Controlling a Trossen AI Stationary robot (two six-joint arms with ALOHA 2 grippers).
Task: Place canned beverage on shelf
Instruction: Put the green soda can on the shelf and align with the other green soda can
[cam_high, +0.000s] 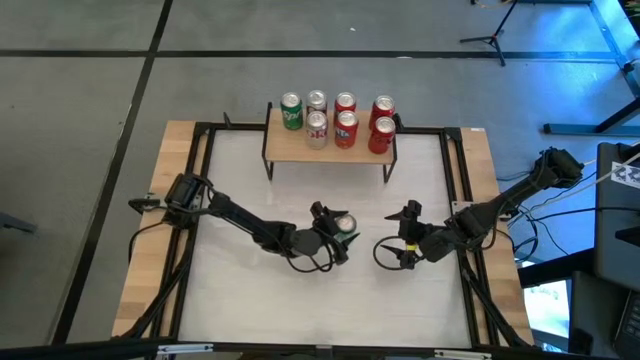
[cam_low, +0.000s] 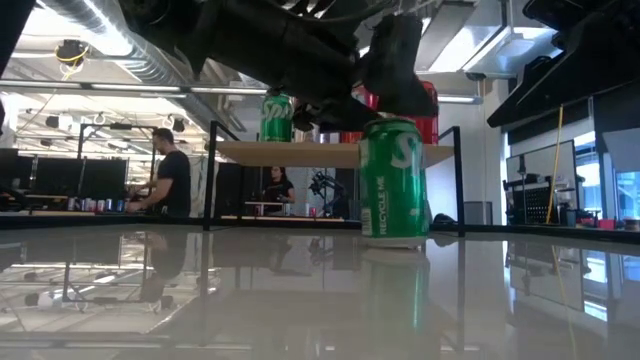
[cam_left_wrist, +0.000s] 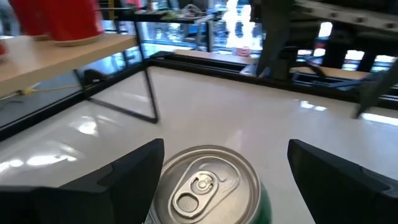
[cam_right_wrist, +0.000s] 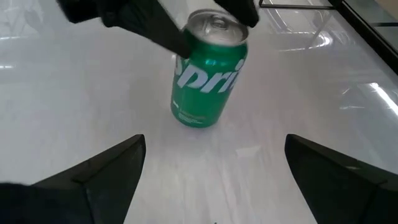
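Straddling the upright green aluminium Sprite can (cam_high: 345, 225) on the white tabletop (cam_high: 240, 180), left pincer (cam_high: 336, 232) spread wide, untouching; right pincer (cam_high: 398, 238) released. Seven cans occupy the light-wood shelf (cam_high: 290, 147).

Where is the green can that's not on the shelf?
In the high view, the green aluminium soda can stands mid-table, between the open left tool's fingers, in front of the small wooden shelf.

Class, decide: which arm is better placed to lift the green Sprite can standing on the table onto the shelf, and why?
Left. Its pincer is open around the Sprite can, fingers either side of the top. The right pincer is open beside it, apart from the can. The shelf has bare space.
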